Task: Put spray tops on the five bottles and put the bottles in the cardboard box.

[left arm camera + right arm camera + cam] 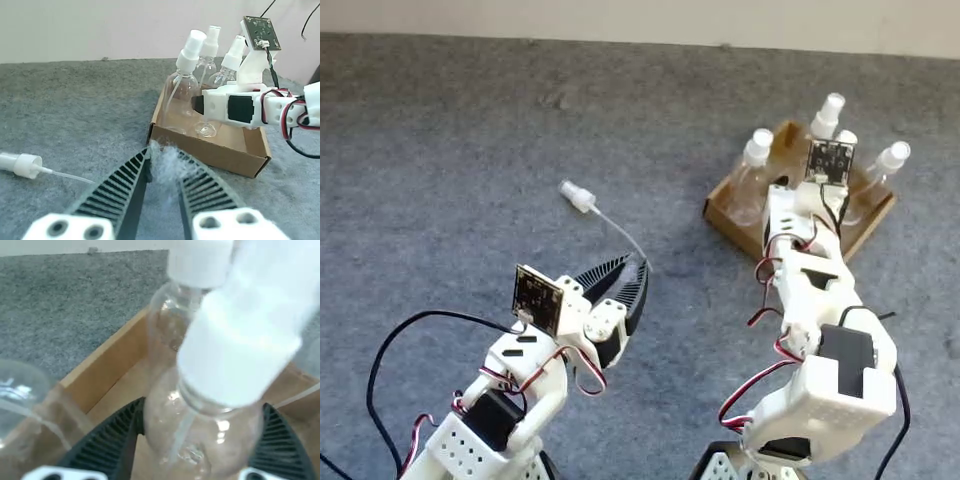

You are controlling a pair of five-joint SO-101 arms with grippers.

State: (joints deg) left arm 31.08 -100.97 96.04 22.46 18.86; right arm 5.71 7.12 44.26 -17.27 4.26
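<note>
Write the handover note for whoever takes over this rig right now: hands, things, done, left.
Left hand: open, low over the table, at the tube end of the loose spray top.
Right hand: open around a bottle, capped, inside the cardboard box.
Done: at least three capped bottles are in the box, that one counted.
Left: fit the loose spray top to an uncapped bottle, box it, confirm five.

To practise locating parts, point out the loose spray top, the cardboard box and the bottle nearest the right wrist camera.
loose spray top (577, 196), high view, white head.
cardboard box (215, 154), left wrist view, front wall.
nearest bottle (215, 435), right wrist view, clear body.
</note>
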